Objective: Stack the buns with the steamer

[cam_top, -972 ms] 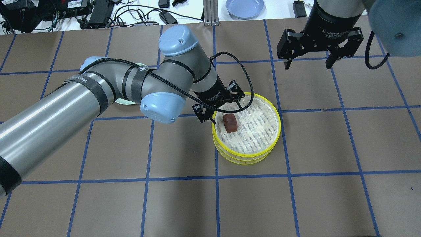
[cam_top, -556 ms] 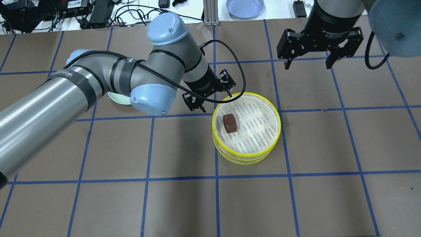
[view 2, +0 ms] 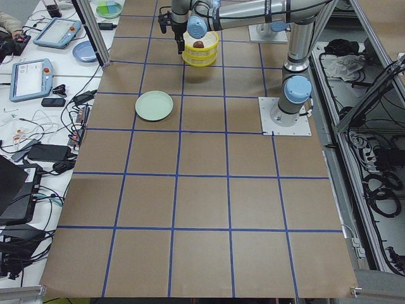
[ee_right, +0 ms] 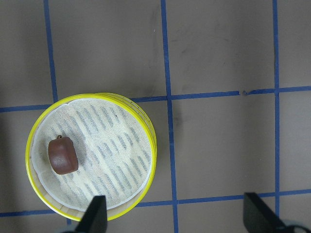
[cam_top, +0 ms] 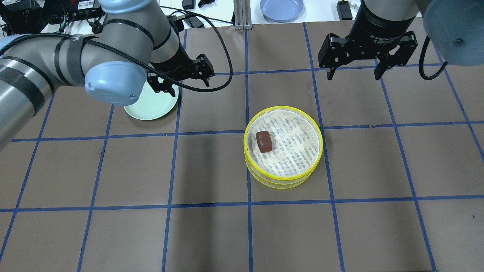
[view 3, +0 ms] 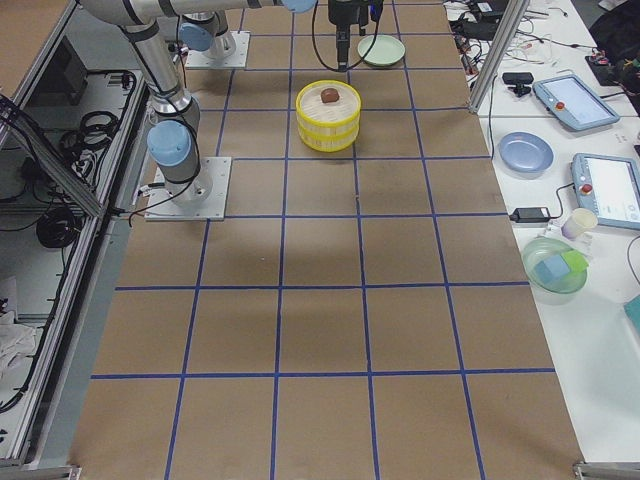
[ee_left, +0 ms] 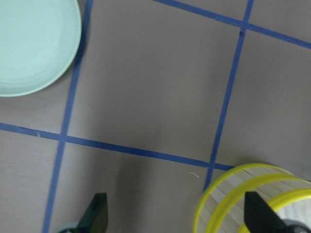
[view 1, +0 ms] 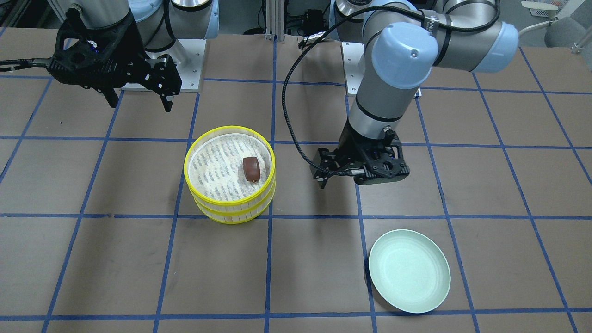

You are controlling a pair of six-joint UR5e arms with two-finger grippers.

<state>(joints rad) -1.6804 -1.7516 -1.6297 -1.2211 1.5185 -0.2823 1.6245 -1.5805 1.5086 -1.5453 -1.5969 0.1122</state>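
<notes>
The steamer [cam_top: 281,183] is two stacked yellow-rimmed tiers at the table's middle. The dark reddish-brown bun [cam_top: 264,141] lies on the left part of the top tier's liner. It also shows in the front view [view 1: 251,169] and the right wrist view [ee_right: 63,155]. The pale cream bun is hidden. My left gripper [cam_top: 181,85] is open and empty. It hangs left of and beyond the steamer, at the edge of the pale green plate [cam_top: 151,107]. My right gripper [cam_top: 353,73] is open and empty, high above the table beyond the steamer's right side.
The green plate [view 1: 409,270] holds nothing. A blue plate [cam_top: 281,8] sits off the mat at the far edge, with cables and electronics [cam_top: 113,15] beside it to the left. Blue tape lines grid the brown mat.
My left arm has pulled away from the steamer's left rim, up and to the left, over to the green plate, gripper still open. The brown bun stays in the steamer. The right arm has not moved.
</notes>
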